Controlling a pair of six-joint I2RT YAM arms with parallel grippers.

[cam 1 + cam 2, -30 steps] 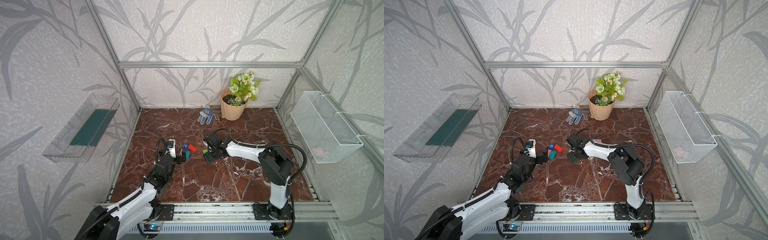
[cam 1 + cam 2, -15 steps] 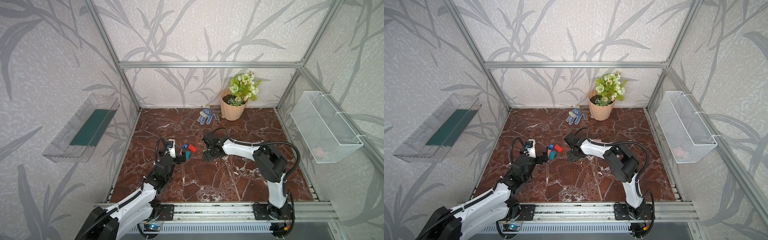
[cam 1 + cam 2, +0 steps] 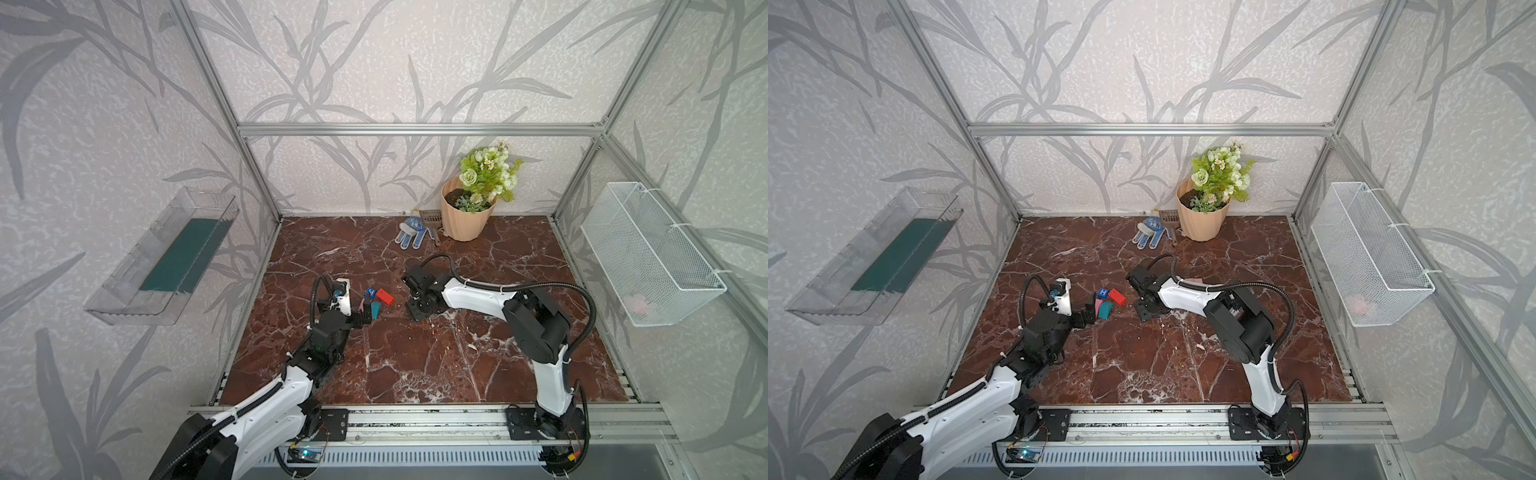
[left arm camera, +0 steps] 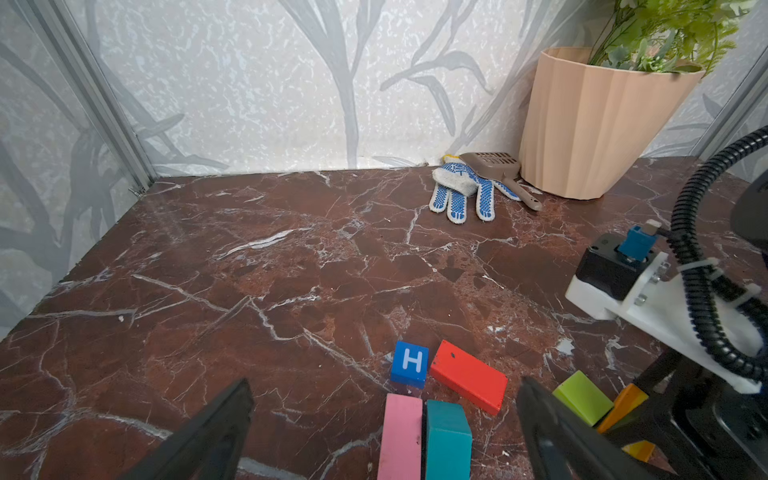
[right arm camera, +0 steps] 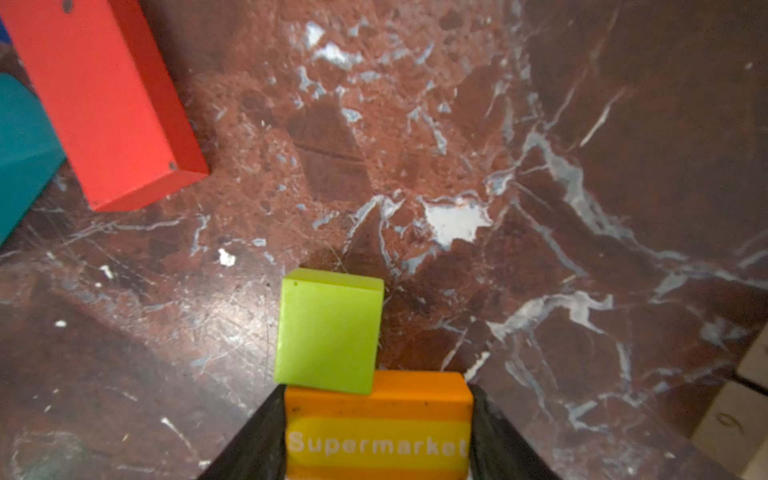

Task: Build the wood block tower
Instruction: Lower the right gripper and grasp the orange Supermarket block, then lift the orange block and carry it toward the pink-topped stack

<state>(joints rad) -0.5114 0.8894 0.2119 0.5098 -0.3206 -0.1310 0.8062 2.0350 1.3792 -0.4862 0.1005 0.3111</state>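
Right wrist shows orange block (image 5: 378,424) within end effector (image 5: 376,397).

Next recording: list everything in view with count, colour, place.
blue H cube: one, white H, centre of table
red block: one, beside it
pink block: one, by left gripper
teal block: one, alongside pink block
lime green block: one, against orange block
orange block: one, in right gripper
tan blocks: two or more, partly seen, near right gripper
flowerpot: one, peach, by back wall
glove: one, white-blue, beside flowerpot
scoop: one, grey-brown, behind glove
tray: one, clear, left wall
basket: one, white wire, right wall
left gripper: open
right gripper: closing on orange block
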